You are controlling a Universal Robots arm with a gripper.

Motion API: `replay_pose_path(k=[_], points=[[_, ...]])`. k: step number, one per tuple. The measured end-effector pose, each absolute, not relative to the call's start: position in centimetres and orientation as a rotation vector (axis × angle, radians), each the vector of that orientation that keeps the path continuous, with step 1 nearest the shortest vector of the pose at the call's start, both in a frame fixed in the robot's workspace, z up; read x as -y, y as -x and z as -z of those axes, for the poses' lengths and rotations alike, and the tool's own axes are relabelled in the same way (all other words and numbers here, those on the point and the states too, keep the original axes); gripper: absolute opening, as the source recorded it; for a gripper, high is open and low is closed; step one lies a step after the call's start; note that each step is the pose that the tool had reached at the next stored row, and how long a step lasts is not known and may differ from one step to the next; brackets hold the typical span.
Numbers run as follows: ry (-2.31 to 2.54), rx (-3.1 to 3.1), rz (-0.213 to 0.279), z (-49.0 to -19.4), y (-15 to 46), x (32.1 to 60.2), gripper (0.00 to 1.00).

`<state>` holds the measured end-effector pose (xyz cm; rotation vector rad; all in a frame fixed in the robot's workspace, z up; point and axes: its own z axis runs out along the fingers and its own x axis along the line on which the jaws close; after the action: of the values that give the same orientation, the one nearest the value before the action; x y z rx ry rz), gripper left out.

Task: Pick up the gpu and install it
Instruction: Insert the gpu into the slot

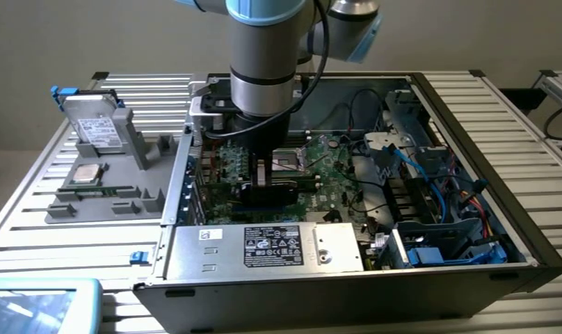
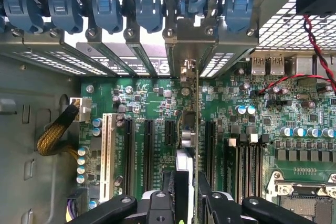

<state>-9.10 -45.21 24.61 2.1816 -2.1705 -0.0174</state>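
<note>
Your hand (image 2: 190, 190) grips the gpu (image 2: 197, 124) upright, directly below it, long axis parallel to the motherboard's (image 2: 310, 98) expansion slots (image 2: 148, 150).

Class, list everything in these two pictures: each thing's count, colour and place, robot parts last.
computer case: one, dark grey, open, on the slatted table.
motherboard: one, green, inside the case.
power supply: one, silver, inside the case, nearest the exterior camera.
gpu: one, black cooler showing, upright over the motherboard.
tray: one, grey, exterior view's left of the case.
hard drive: one, grey, standing in the tray.
cables: several, blue, case's side at exterior view's right.
arm: one, grey, above the case.
pincer: one, black, shut on the gpu.
</note>
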Motion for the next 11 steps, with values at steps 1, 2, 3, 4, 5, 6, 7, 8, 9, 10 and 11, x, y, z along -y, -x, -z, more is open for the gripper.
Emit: replay_pose_path(k=[1,2,3,4,5,6,7,8,9,10,11], points=[[-2.182,2.171,0.017,-24.61,9.12,45.18,0.28],[-2.182,2.171,0.017,-24.61,9.14,45.17,0.28],[-2.182,2.171,0.017,-24.61,9.13,45.17,0.28],[-2.182,2.171,0.017,-24.61,9.14,45.17,0.28],[-2.182,2.171,0.017,-24.61,9.15,45.17,0.28],[-2.182,2.171,0.017,-24.61,9.17,45.17,0.28],[-2.182,2.171,0.017,-24.61,9.2,45.17,0.28],[-2.182,2.171,0.016,-24.61,9.26,45.16,0.28],[-2.182,2.171,0.016,-24.6,9.31,45.16,0.28],[-2.182,2.171,0.016,-24.6,9.34,45.16,0.28],[-2.183,2.171,0.015,-24.6,9.38,45.15,0.28]])
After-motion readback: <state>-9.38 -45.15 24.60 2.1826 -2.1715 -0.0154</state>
